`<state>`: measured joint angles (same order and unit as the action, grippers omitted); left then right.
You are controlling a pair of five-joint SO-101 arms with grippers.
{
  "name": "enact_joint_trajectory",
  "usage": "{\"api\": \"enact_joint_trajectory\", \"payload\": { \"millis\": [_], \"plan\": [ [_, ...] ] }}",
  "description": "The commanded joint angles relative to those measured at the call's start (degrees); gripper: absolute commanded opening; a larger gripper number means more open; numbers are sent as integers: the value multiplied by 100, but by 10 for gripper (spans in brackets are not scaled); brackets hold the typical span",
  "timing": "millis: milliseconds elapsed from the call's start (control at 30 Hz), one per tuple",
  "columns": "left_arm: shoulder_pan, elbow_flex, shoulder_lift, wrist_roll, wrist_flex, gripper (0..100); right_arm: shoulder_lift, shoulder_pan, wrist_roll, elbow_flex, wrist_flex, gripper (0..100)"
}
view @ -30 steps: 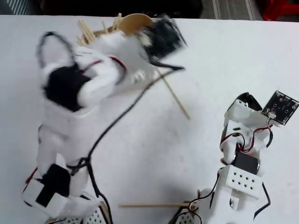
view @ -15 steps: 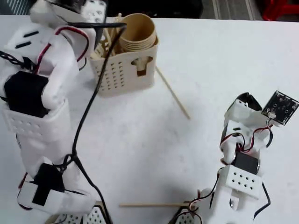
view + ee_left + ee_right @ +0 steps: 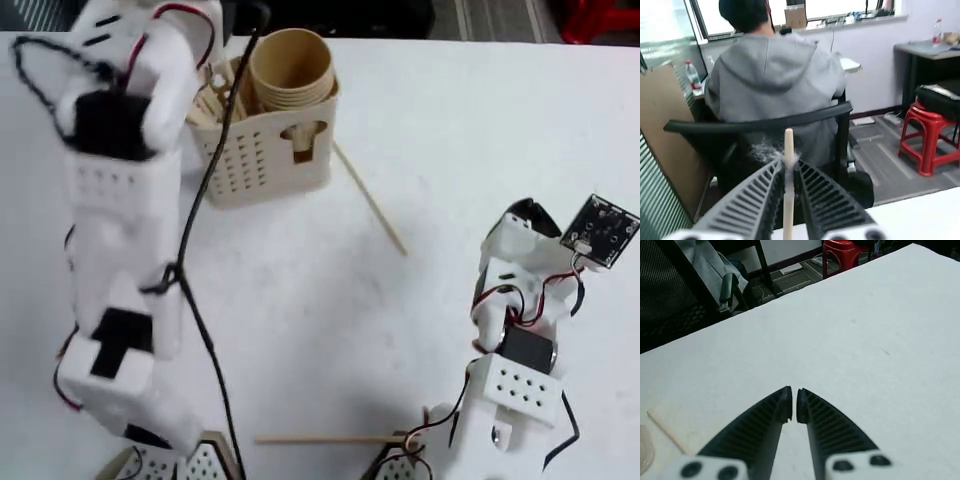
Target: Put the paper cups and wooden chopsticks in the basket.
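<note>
Left side of cream perforated plastic basket [image 3: 270,165] hidden behind white left arm [image 3: 120,200]. Gripped thin wooden chopstick [image 3: 788,190]: lower end cut off at frame edge; second wooden chopstick [image 3: 320,439]: one end under right arm base [image 3: 420,455].

A white table [image 3: 470,120] is seen under even light, with a strip of grey floor [image 3: 480,18] beyond its far edge at 12 o'clock and a red stool [image 3: 600,20] at 1 o'clock, while a black chair [image 3: 760,122], a pale wall [image 3: 875,65] and bright windows [image 3: 715,15] are shown behind.
</note>
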<state>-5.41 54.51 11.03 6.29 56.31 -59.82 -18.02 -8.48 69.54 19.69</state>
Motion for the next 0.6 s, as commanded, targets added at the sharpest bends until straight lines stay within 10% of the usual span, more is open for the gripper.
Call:
{"api": "enact_joint_trajectory", "payload": {
  "millis": [0, 567],
  "plan": [
    [268, 220, 453, -62, -422, 23, -110, -40, -18, -246, -110, 34],
    [479, 237, 365, -369, 967, 151, -110, -40, -18, -246, -110, 34]
  ]
}}
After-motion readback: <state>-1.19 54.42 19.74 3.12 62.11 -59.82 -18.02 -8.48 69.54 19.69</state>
